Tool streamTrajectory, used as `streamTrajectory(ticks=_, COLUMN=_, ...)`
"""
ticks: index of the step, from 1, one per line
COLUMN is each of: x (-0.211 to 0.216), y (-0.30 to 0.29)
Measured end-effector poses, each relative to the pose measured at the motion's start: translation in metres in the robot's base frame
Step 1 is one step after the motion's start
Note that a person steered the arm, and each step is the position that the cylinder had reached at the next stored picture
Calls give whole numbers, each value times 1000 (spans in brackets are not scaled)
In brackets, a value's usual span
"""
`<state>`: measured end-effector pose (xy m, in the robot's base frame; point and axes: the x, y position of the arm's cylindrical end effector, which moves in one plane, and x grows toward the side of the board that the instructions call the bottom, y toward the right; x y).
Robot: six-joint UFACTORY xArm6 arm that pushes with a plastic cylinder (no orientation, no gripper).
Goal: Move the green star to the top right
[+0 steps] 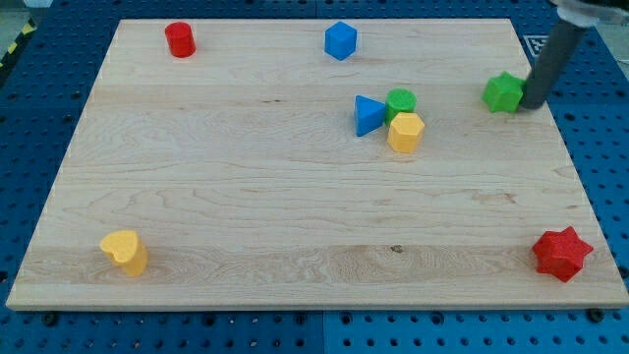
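The green star lies near the board's right edge, in the upper part of the view. My tip stands right beside it on its right, touching or nearly touching it. The dark rod rises from there toward the view's top right corner.
A blue triangle, a green cylinder and a yellow hexagon cluster left of the star. A blue cube and a red cylinder sit near the top edge. A red star lies bottom right, a yellow heart bottom left.
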<state>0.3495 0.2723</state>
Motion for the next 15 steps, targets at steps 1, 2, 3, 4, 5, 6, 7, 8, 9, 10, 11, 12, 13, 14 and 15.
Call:
streamTrajectory(ticks=1, x=-10, y=0)
streamTrajectory(ticks=2, x=30, y=6)
streamTrajectory(ticks=3, x=78, y=13)
streamTrajectory(ticks=4, x=92, y=9)
streamTrajectory(ticks=5, x=63, y=0)
streamTrajectory(ticks=6, x=27, y=0)
streamTrajectory(ticks=7, x=0, y=0)
streamTrajectory(ticks=8, x=43, y=13)
streamTrajectory(ticks=9, x=55, y=-11)
streamTrajectory(ticks=10, x=4, y=-13)
streamTrajectory(ticks=11, x=-39, y=-9)
streamTrajectory(ticks=12, x=-5, y=-6)
streamTrajectory(ticks=13, x=20, y=-17)
streamTrajectory(ticks=14, x=0, y=-38)
streamTrajectory(ticks=15, x=-45, y=-35)
